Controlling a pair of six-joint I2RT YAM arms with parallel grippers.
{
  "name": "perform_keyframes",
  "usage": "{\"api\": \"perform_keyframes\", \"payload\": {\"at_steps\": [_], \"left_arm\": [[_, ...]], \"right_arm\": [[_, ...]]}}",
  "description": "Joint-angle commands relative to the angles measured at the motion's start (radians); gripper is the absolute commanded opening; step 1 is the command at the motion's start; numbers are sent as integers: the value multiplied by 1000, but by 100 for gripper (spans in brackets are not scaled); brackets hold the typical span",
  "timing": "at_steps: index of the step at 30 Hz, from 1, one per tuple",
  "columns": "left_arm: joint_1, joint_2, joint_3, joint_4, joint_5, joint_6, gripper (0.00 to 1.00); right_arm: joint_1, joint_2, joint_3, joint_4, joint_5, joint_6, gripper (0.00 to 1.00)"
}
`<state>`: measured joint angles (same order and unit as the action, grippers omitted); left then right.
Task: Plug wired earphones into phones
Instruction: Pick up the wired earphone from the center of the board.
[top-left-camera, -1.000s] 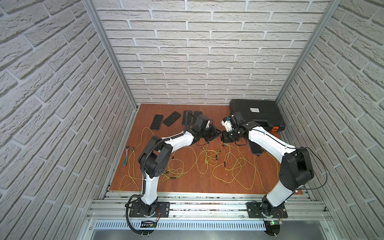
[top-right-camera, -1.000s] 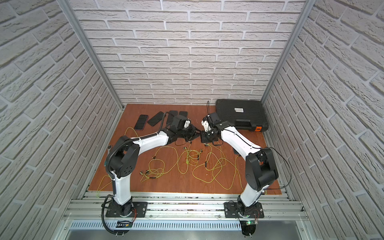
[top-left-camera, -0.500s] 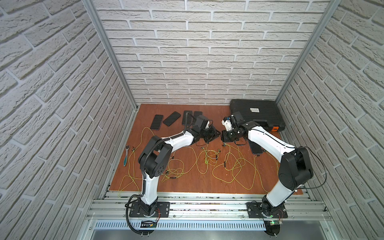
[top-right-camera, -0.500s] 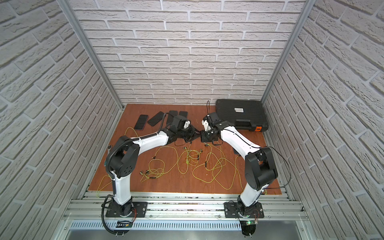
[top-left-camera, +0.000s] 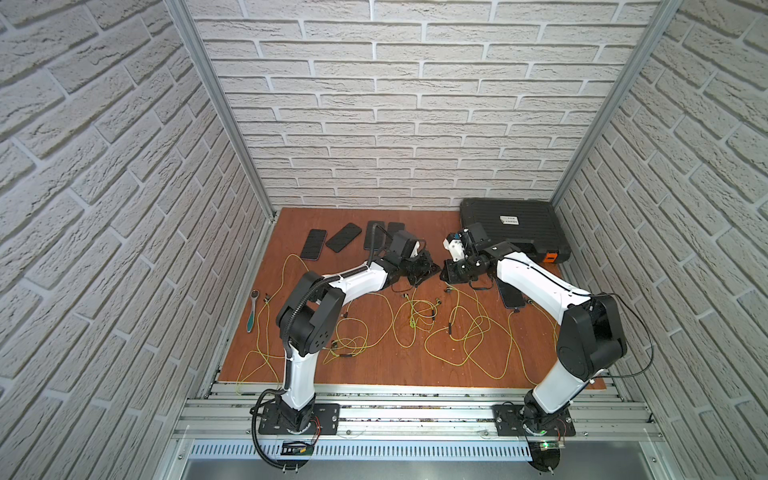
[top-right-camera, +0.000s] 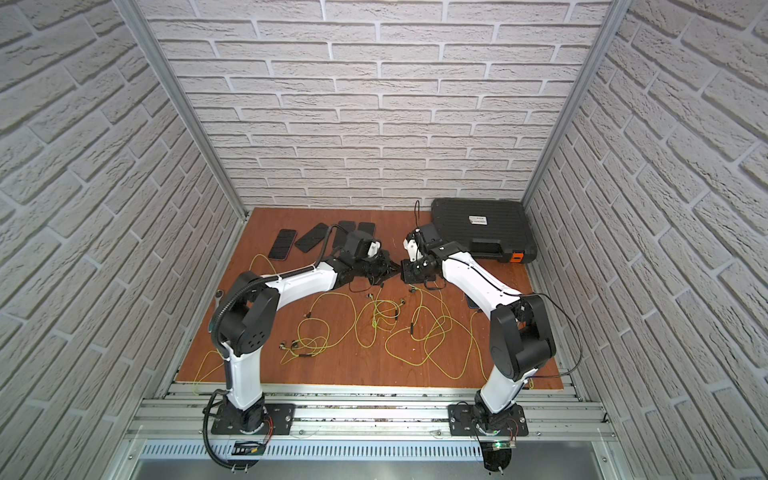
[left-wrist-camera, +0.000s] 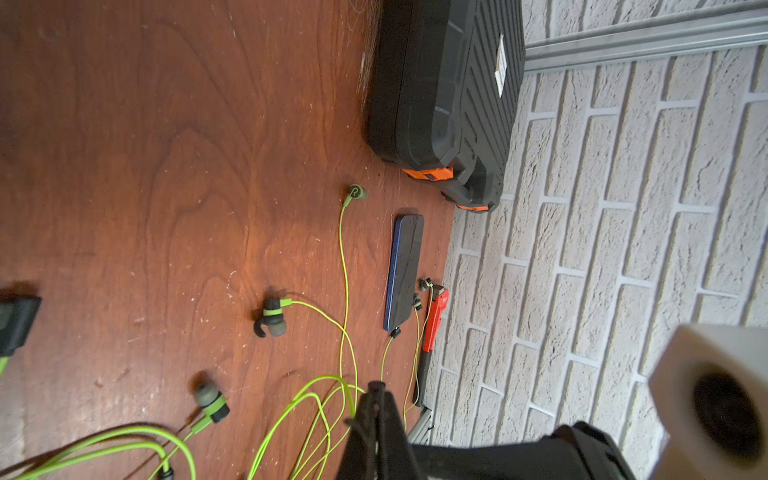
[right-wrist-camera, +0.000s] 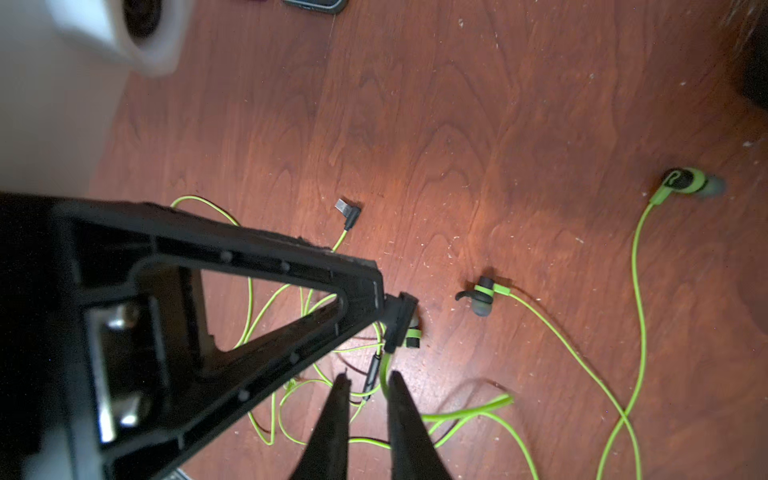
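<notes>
Yellow-green wired earphones sprawl over the wooden floor, with loose earbuds and a bare plug. My left gripper is shut; in the right wrist view its tip pinches a small dark end piece of one cord. My right gripper faces it tip to tip, jaws slightly open, the cord hanging between them. Several phones lie at the back left. Another phone lies beside the right arm with a plug in its end.
A ribbed black case with orange latches fills the back right corner. A teal-handled ratchet lies at the left edge. A red-handled tool lies along the right wall. Brick walls enclose three sides.
My left gripper has closed fully on the cord's dark end piece. My right gripper, shut before, has opened a little. Both arms stay almost where they were.
</notes>
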<state>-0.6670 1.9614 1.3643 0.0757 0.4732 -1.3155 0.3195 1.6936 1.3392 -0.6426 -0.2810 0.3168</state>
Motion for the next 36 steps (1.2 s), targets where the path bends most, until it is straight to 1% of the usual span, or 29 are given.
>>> {"api": "perform_keyframes", "payload": {"at_steps": [1,3,5,8,9,12,17,20,24,29,36], "left_arm": [[17,-25,-23,52,28,42,0],[33,-26,-34,113,62,49,0],[48,-22,-36,179,104,42,0],[62,-11,-33,302,174,14,0],[66,-7,-32,342,193,-2,0],[72,2,-30,422,240,-36,0],[71,3,-26,444,281,-32,0],[71,6,-19,449,295,-37,0],[73,10,-6,453,303,-43,0],[74,16,-4,473,307,-59,0],[76,16,-3,487,301,-68,0]], "right_arm": [[-117,-68,-53,89,-187,27,36],[-191,-97,-105,142,-327,41,38],[-238,-113,-142,189,-436,51,37],[-274,-101,-184,262,-571,91,32],[-282,-93,-204,313,-629,114,30],[-295,-75,-261,503,-742,215,25],[-295,-48,-305,782,-788,411,29],[-295,-29,-303,854,-792,474,31],[-293,-13,-310,964,-803,560,31],[-289,-9,-297,960,-803,568,28],[-258,24,-278,968,-809,580,24]]}}
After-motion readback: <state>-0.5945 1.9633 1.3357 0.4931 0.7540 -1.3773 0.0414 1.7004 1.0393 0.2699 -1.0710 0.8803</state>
